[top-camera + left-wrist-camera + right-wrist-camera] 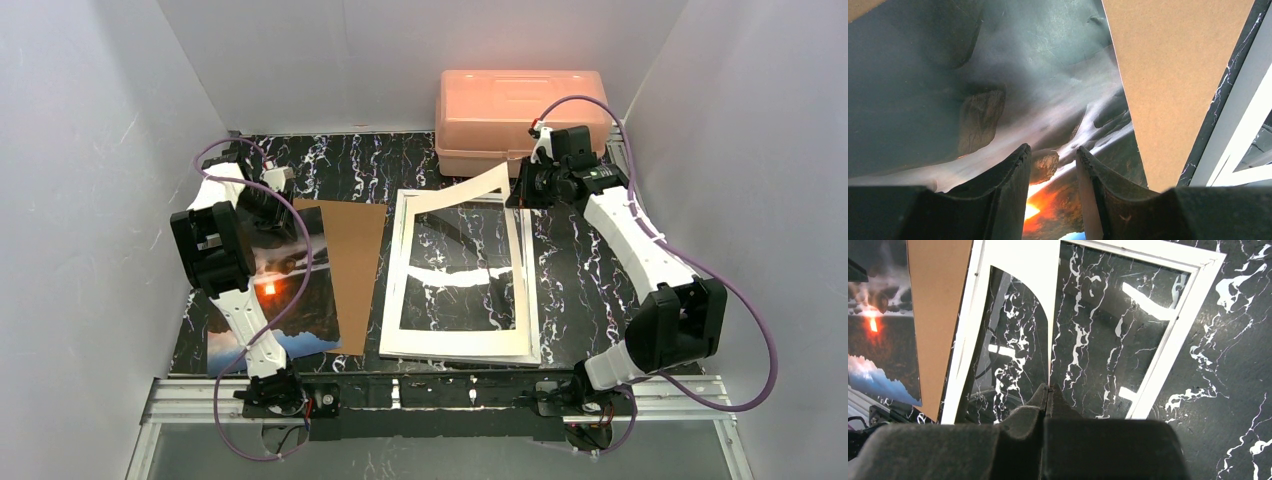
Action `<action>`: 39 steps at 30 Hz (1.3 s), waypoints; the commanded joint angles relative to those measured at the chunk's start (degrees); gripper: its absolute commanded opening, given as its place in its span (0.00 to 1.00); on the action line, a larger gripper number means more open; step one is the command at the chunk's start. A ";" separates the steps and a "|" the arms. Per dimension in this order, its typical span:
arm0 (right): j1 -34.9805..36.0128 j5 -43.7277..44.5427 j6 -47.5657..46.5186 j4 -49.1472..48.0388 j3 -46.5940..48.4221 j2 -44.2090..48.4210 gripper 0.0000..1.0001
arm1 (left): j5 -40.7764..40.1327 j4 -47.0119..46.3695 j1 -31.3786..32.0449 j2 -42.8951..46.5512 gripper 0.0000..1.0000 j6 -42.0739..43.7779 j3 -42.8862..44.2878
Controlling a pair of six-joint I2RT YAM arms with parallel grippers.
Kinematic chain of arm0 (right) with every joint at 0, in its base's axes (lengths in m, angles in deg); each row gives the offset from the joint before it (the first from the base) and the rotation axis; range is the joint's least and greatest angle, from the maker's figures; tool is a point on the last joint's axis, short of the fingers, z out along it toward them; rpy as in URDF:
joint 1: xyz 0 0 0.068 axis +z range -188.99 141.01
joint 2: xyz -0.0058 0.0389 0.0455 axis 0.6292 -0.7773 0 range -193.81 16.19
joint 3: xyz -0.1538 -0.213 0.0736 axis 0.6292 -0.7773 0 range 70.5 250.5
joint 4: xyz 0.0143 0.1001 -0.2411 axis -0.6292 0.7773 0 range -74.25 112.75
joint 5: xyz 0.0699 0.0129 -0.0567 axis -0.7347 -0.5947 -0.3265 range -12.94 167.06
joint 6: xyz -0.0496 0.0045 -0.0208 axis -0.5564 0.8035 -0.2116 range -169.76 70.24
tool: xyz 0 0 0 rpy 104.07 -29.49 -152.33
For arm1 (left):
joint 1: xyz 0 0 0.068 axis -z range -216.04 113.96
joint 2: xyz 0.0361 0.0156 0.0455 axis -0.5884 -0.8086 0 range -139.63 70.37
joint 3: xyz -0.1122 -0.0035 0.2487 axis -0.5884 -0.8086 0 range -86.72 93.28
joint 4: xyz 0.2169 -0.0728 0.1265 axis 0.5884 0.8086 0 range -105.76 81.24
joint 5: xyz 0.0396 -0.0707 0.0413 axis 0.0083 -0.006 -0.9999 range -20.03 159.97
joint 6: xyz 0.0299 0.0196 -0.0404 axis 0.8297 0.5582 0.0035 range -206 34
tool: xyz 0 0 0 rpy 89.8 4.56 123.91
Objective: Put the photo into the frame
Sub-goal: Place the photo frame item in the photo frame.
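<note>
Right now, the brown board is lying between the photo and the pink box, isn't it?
Not quite. The brown backing board lies between the photo and the white frame, not the pink box, which sits at the back of the table. The top external view shows it.

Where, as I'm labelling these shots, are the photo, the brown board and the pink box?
photo (312, 300), top view, its dark right half.
board (355, 262), top view, its bare middle.
box (500, 100), top view, its lid.
</note>
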 commanded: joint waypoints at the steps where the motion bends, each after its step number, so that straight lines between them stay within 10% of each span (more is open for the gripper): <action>1: -0.75 -0.65 -1.49 -3.36 1.66 -0.50 0.01 | 0.03 1.03 0.22 3.70 0.36 0.63 -0.48; 39: -2.56 -7.25 -7.56 -3.33 1.06 -3.81 0.01 | -0.05 2.00 1.01 2.81 0.35 1.11 -0.25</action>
